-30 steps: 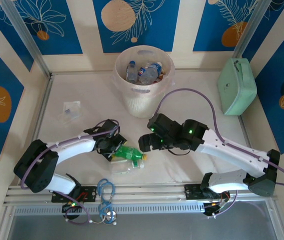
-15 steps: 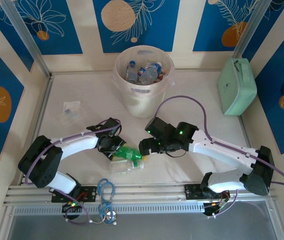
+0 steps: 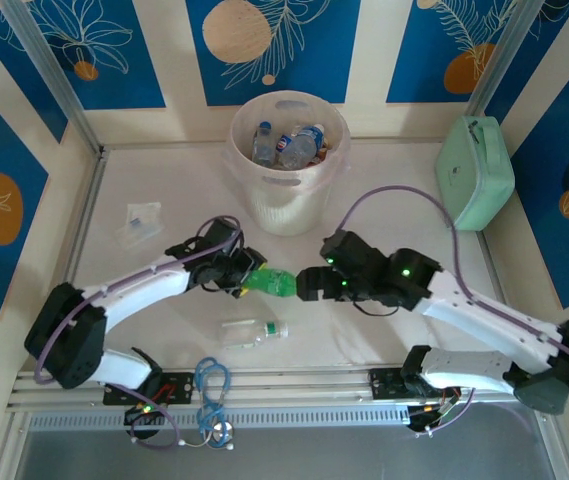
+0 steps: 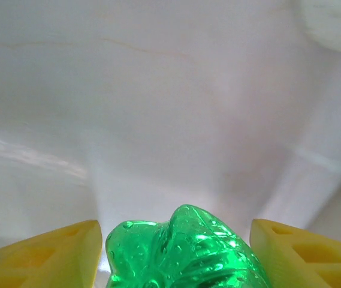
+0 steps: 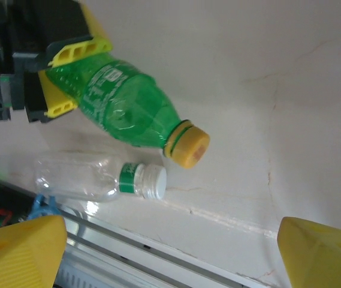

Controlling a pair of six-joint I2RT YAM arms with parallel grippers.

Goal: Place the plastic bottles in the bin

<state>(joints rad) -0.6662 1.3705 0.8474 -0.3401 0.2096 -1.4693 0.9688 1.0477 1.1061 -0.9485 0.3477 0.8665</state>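
The left claw (image 3: 246,278) pinches a green bottle (image 3: 276,284) at its bottom end. In the left wrist view, its yellow fingers (image 4: 44,257) sit on both sides of the green plastic. The bottle is held over the middle of the counter (image 3: 384,160). It is tilted, and its yellow cap (image 5: 187,147) points toward the right claw (image 3: 307,284). The right claw is spread wide and holds nothing. It is near the cap end of the green bottle, and I cannot tell if it touches it.

A clear bottle (image 3: 252,332) with a white cap and a green label lies on its side close to the near edge of the counter. The bin (image 3: 284,205) stands at the middle of the far edge, with several bottles (image 3: 289,145) inside. A mint-green case (image 3: 476,172) rests at the far right corner. Toward the left edge lies a small clear object (image 3: 142,222), too small to identify.
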